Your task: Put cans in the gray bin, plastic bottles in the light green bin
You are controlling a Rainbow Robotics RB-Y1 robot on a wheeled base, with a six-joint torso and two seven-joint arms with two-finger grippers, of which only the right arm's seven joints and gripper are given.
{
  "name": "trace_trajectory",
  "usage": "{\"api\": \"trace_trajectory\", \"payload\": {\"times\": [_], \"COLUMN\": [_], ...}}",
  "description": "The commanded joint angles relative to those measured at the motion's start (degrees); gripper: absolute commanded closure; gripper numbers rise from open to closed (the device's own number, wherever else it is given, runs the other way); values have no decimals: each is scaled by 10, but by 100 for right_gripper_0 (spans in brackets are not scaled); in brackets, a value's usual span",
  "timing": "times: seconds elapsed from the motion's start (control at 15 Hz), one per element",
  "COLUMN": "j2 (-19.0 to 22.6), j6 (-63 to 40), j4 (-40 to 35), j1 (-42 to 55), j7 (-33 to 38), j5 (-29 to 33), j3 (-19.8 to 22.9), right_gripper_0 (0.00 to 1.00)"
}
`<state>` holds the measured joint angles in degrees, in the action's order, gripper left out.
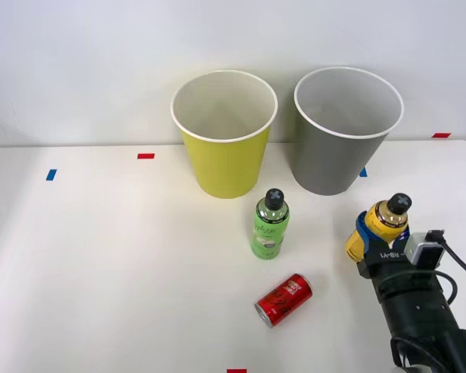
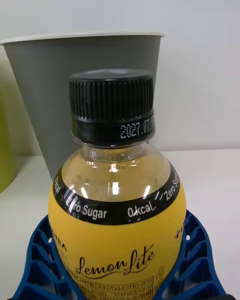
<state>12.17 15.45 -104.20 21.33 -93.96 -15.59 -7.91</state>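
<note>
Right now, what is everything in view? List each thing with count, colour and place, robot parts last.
light green bin: one, yellow-green with white rim, upright at the back of the table, left of the gray bin.
gray bin: one, gray with white rim, upright at the back right.
green bottle: one, bright green, black cap, standing in front of the light green bin.
yellow bottle: one, yellow-orange, black cap, upright between the gripper's fingers, in front of the gray bin.
can: one, red, lying on its side near the front.
tape marks: several, red and blue, scattered on the table.
table: one, white.
right gripper: one, blue fingers, shut on the yellow bottle.
</note>
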Motion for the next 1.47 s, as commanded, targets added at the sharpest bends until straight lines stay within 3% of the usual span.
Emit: {"api": "trace_trajectory", "payload": {"times": [0.07,0.27,0.47,0.6,0.93,1.27,1.47], "j2": [19,44,52,48,38,31,32], "j6": [0,-24,-162,-230,-242,-380,-425], "j4": [-47,-111,-226,-279,-284,-283,-245], "j1": [28,43,35,9,-82,-234,-335], "j7": [8,25,37,82,142,156,227], "j5": [-4,-12,-23,-30,-37,-45,-49], "j3": [-15,-34,-20,-4,-4,-9,-16], "right_gripper_0": [93,95,95,95,96,96,96]}}
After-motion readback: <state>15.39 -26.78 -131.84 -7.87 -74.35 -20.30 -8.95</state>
